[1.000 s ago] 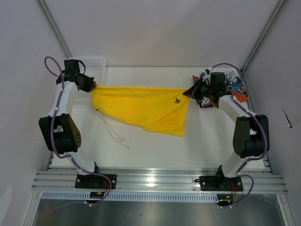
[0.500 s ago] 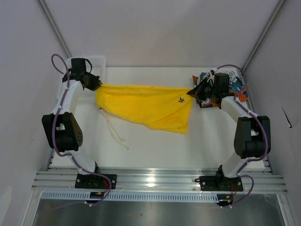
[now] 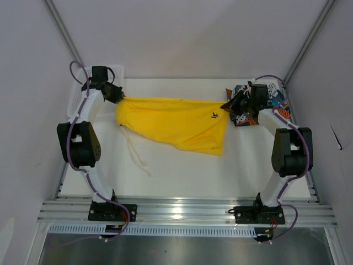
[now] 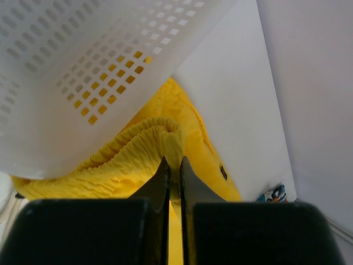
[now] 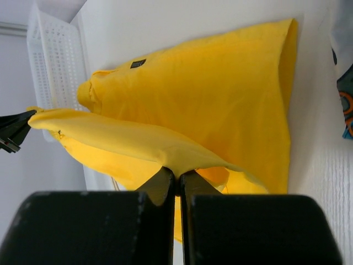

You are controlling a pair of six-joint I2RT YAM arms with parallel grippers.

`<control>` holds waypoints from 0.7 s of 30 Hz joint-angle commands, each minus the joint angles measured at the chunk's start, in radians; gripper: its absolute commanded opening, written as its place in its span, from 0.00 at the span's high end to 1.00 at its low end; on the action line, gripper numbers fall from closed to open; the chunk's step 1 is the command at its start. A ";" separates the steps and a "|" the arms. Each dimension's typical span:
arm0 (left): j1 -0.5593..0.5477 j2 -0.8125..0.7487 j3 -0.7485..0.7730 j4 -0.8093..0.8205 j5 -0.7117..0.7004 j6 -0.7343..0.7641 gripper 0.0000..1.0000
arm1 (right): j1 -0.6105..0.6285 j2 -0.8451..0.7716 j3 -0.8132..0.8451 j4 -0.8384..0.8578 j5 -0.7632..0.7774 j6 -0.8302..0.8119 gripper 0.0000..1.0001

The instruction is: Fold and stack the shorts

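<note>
The yellow shorts (image 3: 171,121) hang stretched between my two grippers over the back of the table, the lower part resting on it. My left gripper (image 3: 118,98) is shut on the gathered waistband (image 4: 160,135) at the left end. My right gripper (image 3: 225,106) is shut on the cloth's edge (image 5: 182,157) at the right end. The white drawstring (image 3: 135,152) trails onto the table. The printed shorts (image 3: 270,102) lie crumpled at the back right, partly behind my right arm, and show in the left wrist view (image 4: 274,194).
A white mesh basket (image 3: 113,74) stands at the back left corner, right beside my left gripper, and fills the upper left of the left wrist view (image 4: 83,66). It also shows in the right wrist view (image 5: 55,61). Grey walls close in the table on three sides.
Both grippers have moved toward the back and a little to the right, carrying the yellow shorts with them. The left arm now reaches close to the basket.
</note>
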 commanded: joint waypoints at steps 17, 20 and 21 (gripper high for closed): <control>-0.006 0.175 0.137 0.224 0.112 0.021 0.01 | -0.010 0.238 0.339 -0.045 0.108 -0.039 0.16; -0.006 0.130 0.131 0.219 0.128 0.055 0.01 | -0.004 0.163 0.290 -0.058 0.134 -0.065 0.15; -0.008 0.116 0.126 0.222 0.133 0.063 0.01 | 0.000 0.141 0.269 -0.055 0.135 -0.071 0.15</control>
